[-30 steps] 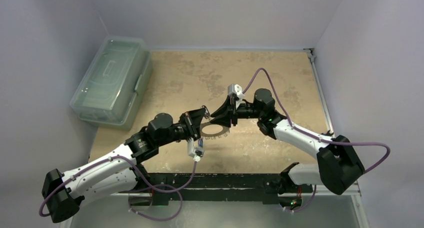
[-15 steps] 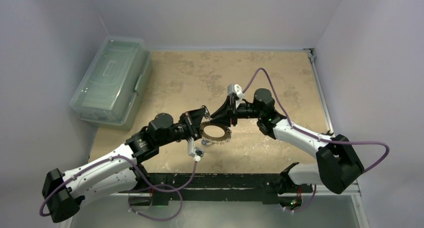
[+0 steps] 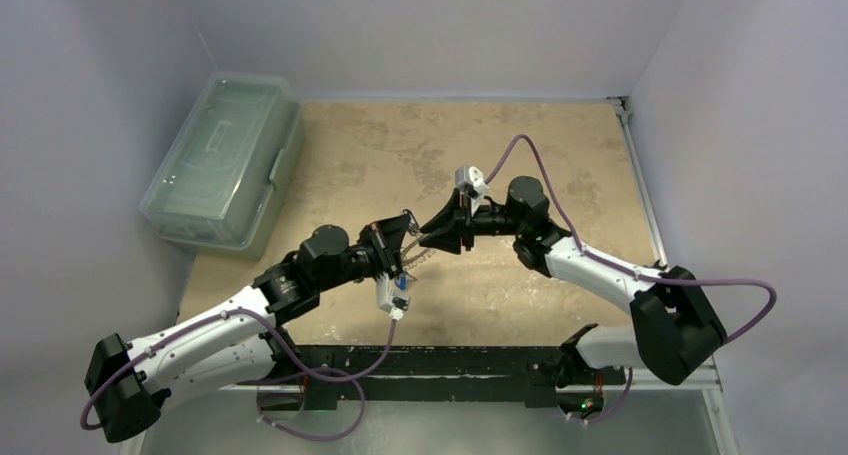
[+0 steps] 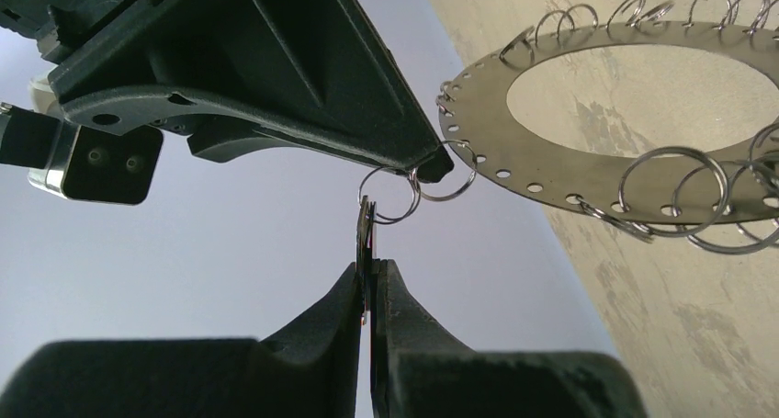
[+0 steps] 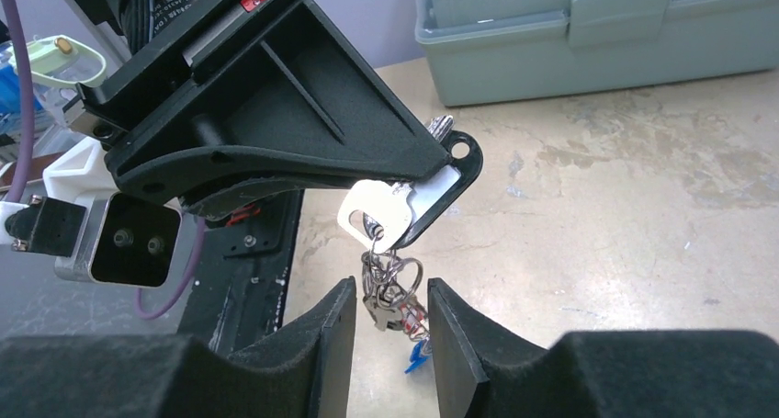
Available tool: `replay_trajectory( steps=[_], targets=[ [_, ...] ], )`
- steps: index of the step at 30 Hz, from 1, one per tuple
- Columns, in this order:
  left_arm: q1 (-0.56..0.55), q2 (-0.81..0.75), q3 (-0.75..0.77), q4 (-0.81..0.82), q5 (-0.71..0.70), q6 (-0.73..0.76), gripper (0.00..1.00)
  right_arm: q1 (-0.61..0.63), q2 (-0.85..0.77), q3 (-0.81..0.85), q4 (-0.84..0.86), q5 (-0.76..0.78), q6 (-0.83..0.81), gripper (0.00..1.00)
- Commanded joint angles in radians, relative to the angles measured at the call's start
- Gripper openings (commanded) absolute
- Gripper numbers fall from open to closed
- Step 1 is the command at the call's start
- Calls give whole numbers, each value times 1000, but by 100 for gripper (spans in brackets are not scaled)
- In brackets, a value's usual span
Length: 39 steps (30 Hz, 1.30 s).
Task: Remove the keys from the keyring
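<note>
1. The left gripper (image 4: pixel 369 269) is clamped on a key (image 4: pixel 366 230) together with a flat black-edged piece, seen edge-on, with the key's head sticking out past the fingertips.
2. Just beyond that head, two small rings (image 4: pixel 413 196) chain the key to the keyring (image 4: pixel 478 124), a flat holed band fringed with more such rings. It hangs ahead and to the right of the left gripper, apparently off the table (image 3: pixel 560 155).
3. The right gripper (image 5: pixel 392 288) meets the left one almost tip to tip. Its jaws are parted, astride the other keys (image 5: pixel 384 312) and rings dangling under the held key. I see no clear pinch on them.
4. The step in hand, as I judge it, is working this one key off its link. The left gripper anchors the key while the right gripper hunts for a hold on the ring next to it.
5. The next move probably calls for the right jaws to close on the small ring nearest the left fingertips, not on the whole bunch.
6. The key's hole must then be turned along the ring's split coil. That needs a firm left grip and a small, steady twist, since a hard pull would likely only drag the keyring along.
</note>
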State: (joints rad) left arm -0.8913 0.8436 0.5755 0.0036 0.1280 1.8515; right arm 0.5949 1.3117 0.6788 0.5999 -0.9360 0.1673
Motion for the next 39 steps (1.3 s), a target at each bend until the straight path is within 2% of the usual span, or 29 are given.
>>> replay_trajectory(
  steps=[1,6,11,21,26,31,32,34,35,39],
  targets=[
    [-4,-1,25,71,-16,-19,0,1,-2,22,24,5,-3,37],
    [-4,3,43,70,-47,-64,0,-2,-16,47,-16,1,-20,29],
    [-4,12,55,63,-50,-69,0,2,-10,56,-50,28,-44,26],
    [-9,25,80,57,-59,-94,0,11,4,65,-95,70,-96,26],
    [-10,22,84,48,-60,-98,0,11,-1,68,-97,77,-103,18],
    [-10,20,86,38,-61,-104,0,11,-7,70,-97,76,-104,5],
    [-9,20,87,36,-60,-109,0,11,-9,71,-97,75,-104,6],
    [-9,20,89,30,-60,-111,0,11,-10,75,-98,71,-103,21],
    [-10,20,89,30,-58,-109,0,11,-12,77,-100,71,-103,25],
    [-13,23,87,25,-53,-105,0,12,-17,80,-91,62,-96,26]
  ],
)
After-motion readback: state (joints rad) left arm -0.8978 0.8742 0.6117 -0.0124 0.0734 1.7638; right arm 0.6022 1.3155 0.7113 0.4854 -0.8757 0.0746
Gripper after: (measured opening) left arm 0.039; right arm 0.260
